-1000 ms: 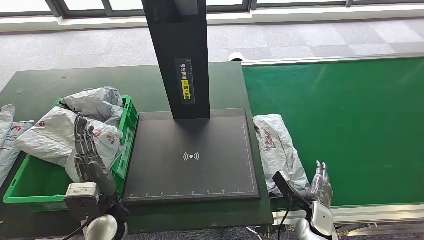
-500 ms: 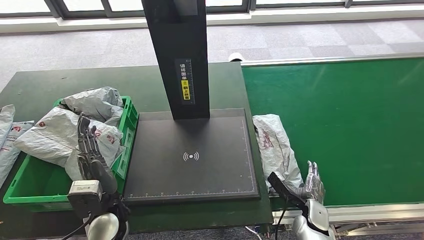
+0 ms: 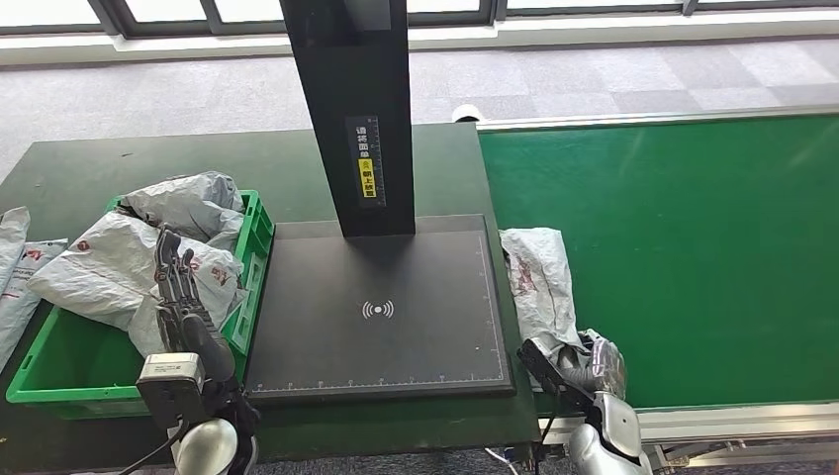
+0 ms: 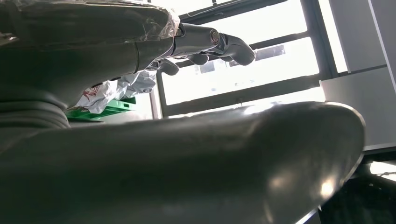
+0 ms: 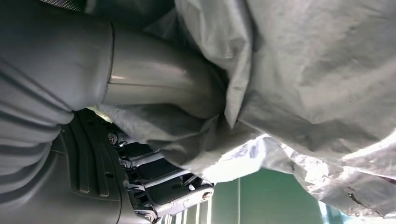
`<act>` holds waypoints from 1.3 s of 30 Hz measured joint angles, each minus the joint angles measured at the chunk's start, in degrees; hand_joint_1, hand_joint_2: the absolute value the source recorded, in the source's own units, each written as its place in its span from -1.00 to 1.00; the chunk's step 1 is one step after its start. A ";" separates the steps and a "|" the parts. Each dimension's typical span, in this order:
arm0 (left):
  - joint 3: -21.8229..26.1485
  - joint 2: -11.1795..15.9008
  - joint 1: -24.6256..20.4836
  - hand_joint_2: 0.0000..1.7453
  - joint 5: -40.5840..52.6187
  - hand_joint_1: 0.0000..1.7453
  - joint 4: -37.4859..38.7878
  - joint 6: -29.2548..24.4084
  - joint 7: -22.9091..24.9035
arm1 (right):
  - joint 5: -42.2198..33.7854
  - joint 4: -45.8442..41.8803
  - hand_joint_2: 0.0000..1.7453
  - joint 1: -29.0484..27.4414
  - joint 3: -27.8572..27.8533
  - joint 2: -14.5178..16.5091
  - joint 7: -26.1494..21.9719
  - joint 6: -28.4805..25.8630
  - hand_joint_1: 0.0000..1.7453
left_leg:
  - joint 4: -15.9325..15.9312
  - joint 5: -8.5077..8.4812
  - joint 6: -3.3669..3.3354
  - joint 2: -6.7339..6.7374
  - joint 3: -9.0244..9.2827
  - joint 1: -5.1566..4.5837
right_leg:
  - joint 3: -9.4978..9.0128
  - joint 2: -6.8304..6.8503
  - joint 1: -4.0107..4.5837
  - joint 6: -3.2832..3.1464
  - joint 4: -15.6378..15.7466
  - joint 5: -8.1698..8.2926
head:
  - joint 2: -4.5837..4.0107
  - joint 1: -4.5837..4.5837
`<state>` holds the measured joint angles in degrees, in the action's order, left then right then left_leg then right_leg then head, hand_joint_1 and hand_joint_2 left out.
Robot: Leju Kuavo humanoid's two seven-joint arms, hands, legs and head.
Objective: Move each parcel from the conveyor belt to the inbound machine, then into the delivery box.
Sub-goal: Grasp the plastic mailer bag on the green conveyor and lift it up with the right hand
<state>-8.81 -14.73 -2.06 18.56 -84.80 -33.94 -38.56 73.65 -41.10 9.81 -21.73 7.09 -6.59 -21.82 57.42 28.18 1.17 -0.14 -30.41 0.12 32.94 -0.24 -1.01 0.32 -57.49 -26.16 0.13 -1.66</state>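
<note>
On the green conveyor belt [image 3: 693, 247], my right hand [image 3: 584, 364] has now closed its fingers on the grey parcel's [image 3: 539, 282] near end; lift to the inbound machine [image 3: 381, 307] follows. My left hand [image 3: 183, 302] hovers, fingers extended, empty.

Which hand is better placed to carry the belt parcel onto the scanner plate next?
The right hand: it already grips the near end of the grey parcel on the conveyor belt, right beside the scanner plate. The left hand hovers over the green box, fingers apart.
</note>
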 joint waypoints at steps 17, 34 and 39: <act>0.00 -0.02 0.62 -1.00 0.70 -1.00 -0.97 -0.09 0.22 | -12.32 -12.70 1.00 -5.08 1.36 2.67 -11.30 -11.68 1.00 | 0.00 0.00 0.00 -0.06 -0.13 0.00 | 0.08 0.04 -0.01 0.00 -0.02 -0.01 | 0.00 0.00; 0.00 -0.11 1.26 -1.00 -0.43 -1.00 -1.32 -0.63 -1.05 | -20.91 -51.48 1.00 -17.64 11.60 10.79 -25.45 -18.38 1.00 | 0.00 -0.02 -0.03 -0.06 -0.19 0.01 | 0.14 0.03 -0.05 0.03 -0.01 -0.02 | 0.00 0.00; 0.00 -0.11 1.26 -1.00 -0.47 -1.00 -1.31 -0.64 -1.08 | -21.35 -53.37 1.00 -18.15 12.12 11.25 -26.34 -18.38 1.00 | 0.01 -0.02 -0.03 -0.06 -0.19 0.01 | 0.14 0.03 -0.06 0.04 -0.01 -0.01 | 0.00 0.00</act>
<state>-8.81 -14.84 -0.80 18.09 -86.12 -34.58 -39.64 52.30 -94.46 -8.34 -9.60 18.34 -32.93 -40.19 57.43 28.16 1.14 -0.20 -30.61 0.13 33.08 -0.21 -1.07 0.35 -57.50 -26.17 0.13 -1.66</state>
